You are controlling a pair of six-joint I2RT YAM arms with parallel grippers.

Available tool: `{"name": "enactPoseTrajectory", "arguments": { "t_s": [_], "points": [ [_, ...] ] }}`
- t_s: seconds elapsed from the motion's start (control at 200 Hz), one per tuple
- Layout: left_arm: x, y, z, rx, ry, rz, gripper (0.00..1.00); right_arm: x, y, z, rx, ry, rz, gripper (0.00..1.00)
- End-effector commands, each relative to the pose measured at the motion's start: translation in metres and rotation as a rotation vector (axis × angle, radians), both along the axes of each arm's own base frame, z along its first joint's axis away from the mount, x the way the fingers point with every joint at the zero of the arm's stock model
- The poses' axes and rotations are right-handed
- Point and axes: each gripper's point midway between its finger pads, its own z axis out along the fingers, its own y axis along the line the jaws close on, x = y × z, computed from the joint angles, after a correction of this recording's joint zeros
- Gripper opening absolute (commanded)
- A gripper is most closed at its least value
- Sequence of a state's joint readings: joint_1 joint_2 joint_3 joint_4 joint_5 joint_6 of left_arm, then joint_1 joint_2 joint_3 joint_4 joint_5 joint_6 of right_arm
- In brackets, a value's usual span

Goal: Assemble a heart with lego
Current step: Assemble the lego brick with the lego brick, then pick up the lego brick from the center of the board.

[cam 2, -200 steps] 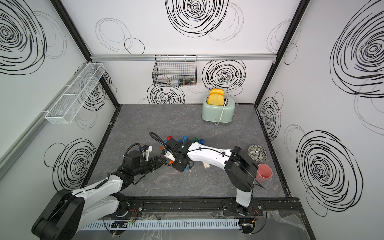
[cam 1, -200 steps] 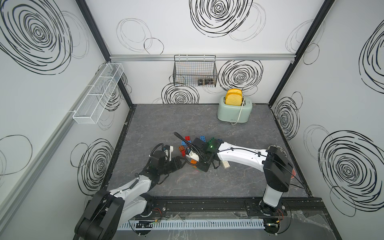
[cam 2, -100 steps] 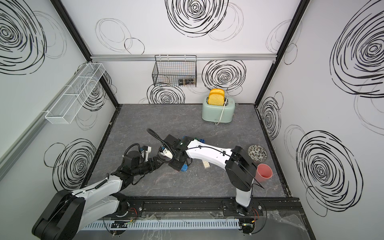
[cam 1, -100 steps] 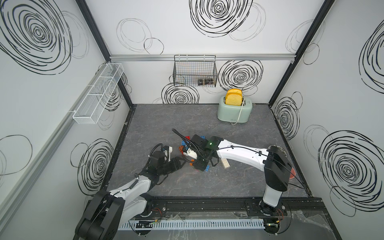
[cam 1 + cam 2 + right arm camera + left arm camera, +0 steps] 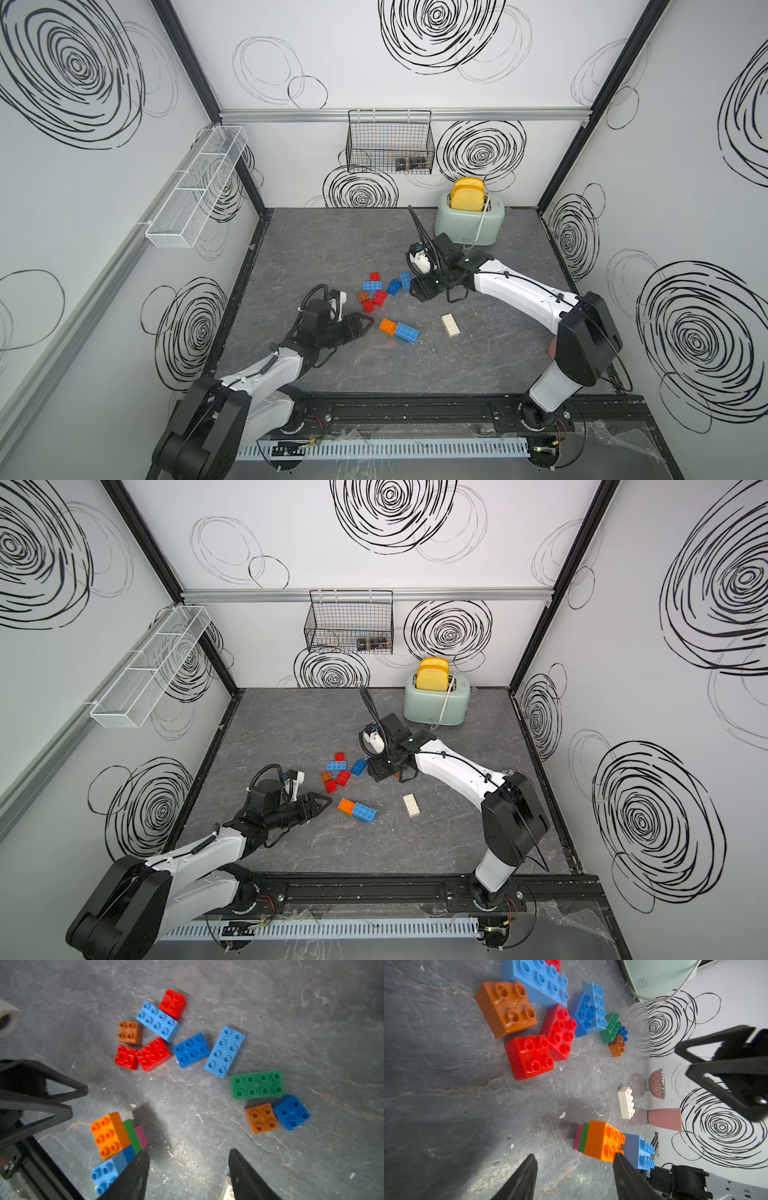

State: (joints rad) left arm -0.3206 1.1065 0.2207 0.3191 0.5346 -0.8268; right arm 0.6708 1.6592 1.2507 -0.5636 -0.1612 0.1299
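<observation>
A small lego stack [image 5: 398, 331] lies on the grey floor: an orange brick [image 5: 108, 1134] and a light blue brick [image 5: 104, 1174] on top of blue, green and magenta layers. My left gripper [image 5: 368, 322] is low beside it on the left, open, with one fingertip [image 5: 617, 1156] just short of the orange brick [image 5: 602, 1142]. My right gripper [image 5: 436, 291] hangs open and empty above the floor, behind the stack. Loose red, blue and brown bricks [image 5: 378, 291] lie between the arms. A green brick [image 5: 257, 1084] and a white brick [image 5: 451, 325] lie apart.
A mint toaster [image 5: 469, 220] holding toast stands at the back right. A black wire basket [image 5: 390, 141] and a white mesh shelf [image 5: 195, 195] hang on the walls. A patterned bowl [image 5: 657, 1082] and a pink cup [image 5: 664, 1119] stand near the right wall.
The right gripper has opened, lifted off the stack and drawn back toward the toaster, leaving the stack lying uncovered. The left arm has barely moved.
</observation>
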Motion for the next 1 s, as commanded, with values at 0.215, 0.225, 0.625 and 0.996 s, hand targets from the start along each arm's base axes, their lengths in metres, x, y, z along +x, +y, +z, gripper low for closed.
{"name": "enactPoseTrajectory", "arguments": {
  "t_s": [0.215,0.225,0.625,0.996],
  "points": [
    [0.008,-0.006,0.008,-0.007,-0.030,-0.019,0.63,0.027,-0.002,-0.038,0.161,0.102,-0.111,0.65],
    [0.008,-0.005,0.008,-0.007,-0.030,-0.018,0.63,0.027,-0.002,-0.040,0.160,0.105,-0.112,0.65],
    [0.008,-0.004,0.005,-0.007,-0.022,-0.017,0.63,0.034,0.018,-0.055,0.143,0.101,-0.093,0.63],
    [0.008,-0.001,0.005,-0.008,-0.025,-0.008,0.63,0.059,0.025,-0.080,-0.036,0.031,-0.082,0.60]
  ]
}}
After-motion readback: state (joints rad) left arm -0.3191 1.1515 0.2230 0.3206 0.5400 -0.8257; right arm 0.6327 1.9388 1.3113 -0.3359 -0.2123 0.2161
